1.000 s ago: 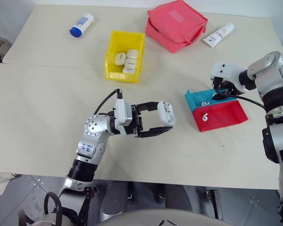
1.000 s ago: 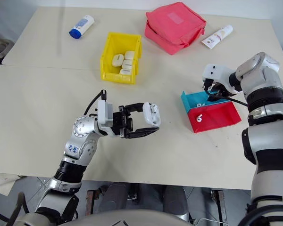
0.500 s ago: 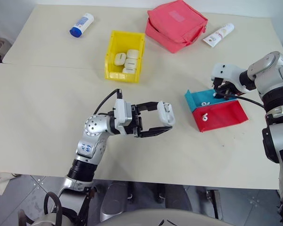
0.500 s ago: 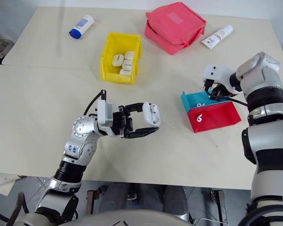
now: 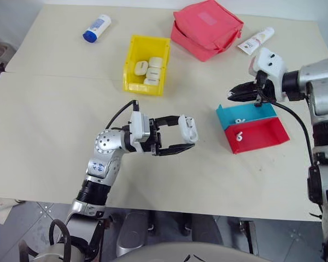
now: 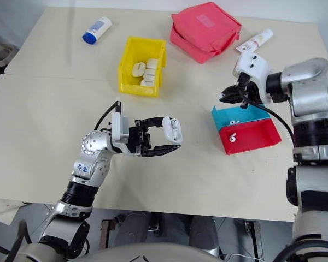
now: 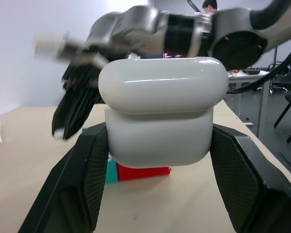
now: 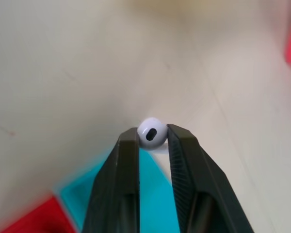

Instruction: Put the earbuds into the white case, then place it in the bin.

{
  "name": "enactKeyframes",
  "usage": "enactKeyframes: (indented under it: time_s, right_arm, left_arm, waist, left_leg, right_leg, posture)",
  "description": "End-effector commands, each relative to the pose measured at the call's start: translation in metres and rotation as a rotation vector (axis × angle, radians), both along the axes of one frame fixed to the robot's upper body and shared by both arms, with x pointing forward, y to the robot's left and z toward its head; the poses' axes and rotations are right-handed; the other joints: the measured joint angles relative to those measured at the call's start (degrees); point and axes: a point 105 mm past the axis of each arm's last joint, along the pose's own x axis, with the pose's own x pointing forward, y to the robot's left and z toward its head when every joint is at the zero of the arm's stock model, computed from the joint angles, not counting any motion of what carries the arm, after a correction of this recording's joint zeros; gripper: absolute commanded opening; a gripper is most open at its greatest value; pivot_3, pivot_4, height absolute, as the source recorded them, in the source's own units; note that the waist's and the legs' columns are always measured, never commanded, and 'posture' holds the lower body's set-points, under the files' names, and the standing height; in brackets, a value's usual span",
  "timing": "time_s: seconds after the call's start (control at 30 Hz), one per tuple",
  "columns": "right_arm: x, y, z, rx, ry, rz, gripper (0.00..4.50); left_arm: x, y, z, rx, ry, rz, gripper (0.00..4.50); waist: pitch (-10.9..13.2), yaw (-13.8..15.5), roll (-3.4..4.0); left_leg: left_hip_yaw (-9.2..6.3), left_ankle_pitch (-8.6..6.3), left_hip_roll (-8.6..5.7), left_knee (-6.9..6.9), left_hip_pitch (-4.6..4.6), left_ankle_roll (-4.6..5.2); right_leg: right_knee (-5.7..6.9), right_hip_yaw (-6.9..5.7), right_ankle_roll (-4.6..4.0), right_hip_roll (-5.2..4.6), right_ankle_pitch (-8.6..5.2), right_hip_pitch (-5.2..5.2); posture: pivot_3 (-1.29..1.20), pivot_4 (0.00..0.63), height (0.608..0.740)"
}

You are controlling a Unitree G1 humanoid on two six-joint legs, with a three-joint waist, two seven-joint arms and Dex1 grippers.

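The right claw [image 8: 153, 141] was pinched on a single white earbud [image 8: 152, 132], its two black fingers nipping the bud at their very tips, held in the air above the teal tray [image 5: 246, 113] near the counter's [image 5: 60, 109] right edge. More earbuds [image 5: 240, 121] lay in that teal tray, and another earbud lay in the red tray [image 5: 259, 136] that touched it on the near side.

The left claw [image 5: 181, 135] was clamped on the white case [image 5: 187, 127], gripping its lower half between both fingers with the lid raised and the case held off the counter, toward the near edge and about midway across. The right claw pointed toward it from the far right.

The yellow bin [image 5: 146, 72] stood well beyond the left claw toward the far edge, with several white cases [image 5: 149, 68] already inside. A red fabric pouch [image 5: 206, 27] sat at the far edge beside the bin, a white tube [image 5: 256, 40] lay toward the far right corner, and a white-and-blue bottle [image 5: 96, 28] lay toward the far left corner.
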Motion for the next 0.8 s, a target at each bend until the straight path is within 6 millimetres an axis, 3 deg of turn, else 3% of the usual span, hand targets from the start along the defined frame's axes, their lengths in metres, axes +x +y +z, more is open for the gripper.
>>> enactKeyframes:
  time_s: [0.03, 0.17, 0.33, 0.57, 0.8]
  right_arm:
    - [-0.028, 0.008, 0.026, 0.115, -0.035, 0.018, 0.47]
    - [-0.062, 0.021, 0.024, 0.270, 0.079, -0.010, 0.47]
    - [-0.084, 0.043, 0.030, 0.464, 0.164, -0.045, 0.47]
    - [-0.092, 0.061, 0.029, 0.618, 0.246, -0.084, 0.47]
    - [-0.094, 0.065, 0.024, 0.687, 0.307, -0.072, 0.47]
  left_arm:
    - [0.004, 0.005, 0.008, -0.010, -0.045, -0.012, 2.77]
    - [0.016, 0.011, 0.008, 0.014, -0.050, -0.017, 2.77]
    - [0.028, 0.014, 0.009, 0.037, -0.060, -0.025, 2.77]
    - [0.034, 0.011, 0.010, 0.046, -0.075, -0.053, 2.77]
    - [0.037, 0.008, 0.009, 0.056, -0.092, -0.066, 2.77]
  waist:
    - [0.0, 0.1, 0.00]
    - [0.0, 0.2, 0.00]
    - [0.0, 0.0, -0.01]
    - [0.0, 0.2, 0.00]
    - [0.0, 0.0, -0.01]
  left_leg:
    - [0.02, 0.00, 0.00, 0.02, 0.00, 0.01]
    - [-0.05, 0.03, 0.00, 0.04, 0.01, 0.04]
    - [-0.04, 0.03, 0.02, 0.03, 0.02, 0.03]
    - [-0.06, 0.04, -0.06, 0.02, 0.01, 0.02]
    - [-0.08, 0.04, -0.13, 0.00, 0.01, 0.04]
  right_leg:
    - [0.01, 0.01, 0.00, 0.00, 0.00, -0.01]
    - [0.02, 0.03, 0.00, 0.00, 0.00, 0.02]
    - [0.02, 0.06, 0.00, 0.01, 0.00, 0.00]
    - [0.11, 0.08, 0.00, -0.01, 0.00, -0.05]
    - [0.15, 0.12, 0.00, 0.00, 0.00, -0.06]
  posture:
    - [0.00, 0.150, 0.740]
    - [0.00, 0.150, 0.740]
    - [0.00, 0.150, 0.740]
    - [0.00, 0.150, 0.740]
    - [0.00, 0.150, 0.740]
